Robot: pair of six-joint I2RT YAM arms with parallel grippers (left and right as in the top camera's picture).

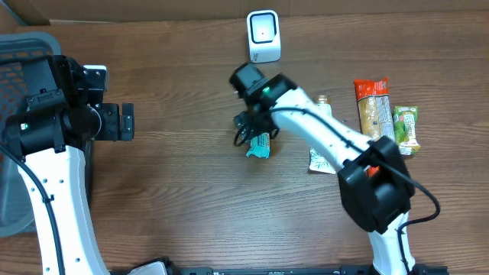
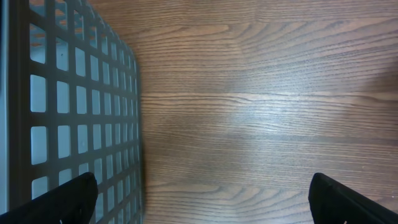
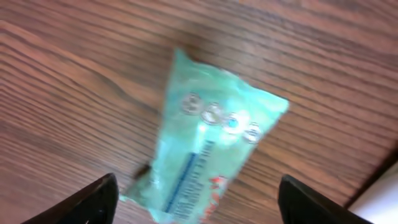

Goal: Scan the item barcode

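**Figure. Teal packet between the spread fingers of the right hand.** A teal snack packet (image 3: 211, 137) lies flat on the wooden tabletop (image 3: 68, 81), its long axis tilted across the right wrist view. The right hand (image 3: 198, 190) hangs directly above the packet's lower end. Its fingers (image 3: 93, 202) are spread wide, one on either side of the packet. Neither appears to press on it, so the hand holds nothing.

In the overhead view the packet sits on the near side of the white barcode scanner (image 1: 263, 36), apart from it. The left hand (image 2: 202, 186) is fully open and empty beside the grey mesh basket (image 2: 74, 93), well apart from the packet.

The wrapper looks like thin glossy film, so the packet is probably light, soft, easily creased and somewhat slippery. A pinch across its narrow width near the middle should hold it best, since a grip at one end would let it droop. The print is too blurred to locate the barcode, so a grip on the edges rather than the printed face seems prudent.
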